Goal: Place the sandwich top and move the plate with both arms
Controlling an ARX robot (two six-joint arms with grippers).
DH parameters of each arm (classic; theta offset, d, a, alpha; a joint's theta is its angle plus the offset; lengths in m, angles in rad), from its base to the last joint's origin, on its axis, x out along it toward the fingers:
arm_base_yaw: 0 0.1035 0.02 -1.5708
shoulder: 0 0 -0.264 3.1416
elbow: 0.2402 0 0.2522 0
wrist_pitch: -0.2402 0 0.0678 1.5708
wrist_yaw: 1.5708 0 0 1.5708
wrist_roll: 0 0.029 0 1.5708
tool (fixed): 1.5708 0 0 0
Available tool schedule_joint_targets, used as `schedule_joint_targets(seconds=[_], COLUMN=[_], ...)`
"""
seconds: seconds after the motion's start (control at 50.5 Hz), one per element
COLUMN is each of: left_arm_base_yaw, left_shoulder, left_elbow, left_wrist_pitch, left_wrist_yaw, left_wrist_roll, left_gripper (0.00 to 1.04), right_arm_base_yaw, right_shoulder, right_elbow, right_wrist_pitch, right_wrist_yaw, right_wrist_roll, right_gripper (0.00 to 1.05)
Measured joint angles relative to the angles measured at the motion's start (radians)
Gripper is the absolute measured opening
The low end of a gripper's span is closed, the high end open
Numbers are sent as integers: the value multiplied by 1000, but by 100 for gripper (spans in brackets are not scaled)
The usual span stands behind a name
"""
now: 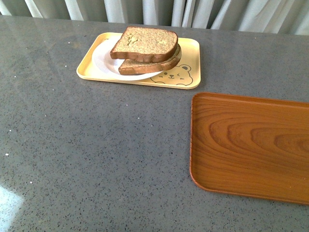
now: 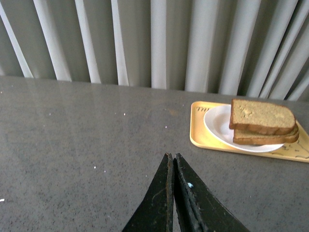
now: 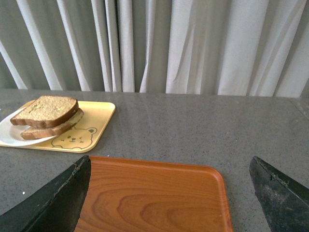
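The sandwich top [image 1: 145, 43], a brown slice with pale blotches, lies on a second brown slice [image 1: 159, 65] on the white plate [image 1: 104, 60]. The plate rests on the yellow bear-printed tray [image 1: 188, 58] at the far middle of the table. The stack also shows in the left wrist view [image 2: 260, 116] and in the right wrist view [image 3: 46, 110]. My left gripper [image 2: 172, 157] is shut and empty, above bare table well short of the plate [image 2: 219, 126]. My right gripper [image 3: 170, 166] is open and empty, above the brown wooden tray [image 3: 154, 198]. Neither arm shows in the front view.
The brown wooden tray [image 1: 251, 145] lies at the right of the grey stone table [image 1: 96, 154]. Pale curtains [image 1: 193, 12] hang behind the table's far edge. A patch of glare sits at the near left corner [image 1: 7, 205].
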Motion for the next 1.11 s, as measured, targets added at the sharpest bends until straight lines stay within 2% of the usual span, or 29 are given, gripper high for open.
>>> schedule_joint_targets(seconds=[0.277,0.376,0.495,0.594,0.733,0.792,0.832,1.109], left_arm_base_yaw=[0,0,0,0,0,0,0,0], left_shoulder=[-10,-10,-10,-10,-10,-10,-10,-10], left_elbow=[0,0,0,0,0,0,0,0], left_wrist_pitch=[-7,-7,-7,-7,-7,-7,-7,-7], left_wrist_yaw=[-1,-1,-1,-1,-1,-1,-1,-1], left_wrist_roll=[0,0,0,0,0,2,2,2], left_gripper=[4,23,39,57,89,98,95,96], right_arm_base_yaw=[0,0,0,0,0,0,0,0], right_shoulder=[0,0,0,0,0,0,0,0], right_elbow=[0,0,0,0,0,0,0,0], right_wrist_pitch=[0,0,0,0,0,0,0,0], right_wrist_yaw=[0,0,0,0,0,0,0,0], right_wrist_roll=[0,0,0,0,0,0,0,0], right_gripper=[96,96,96,96,96,96,96,96])
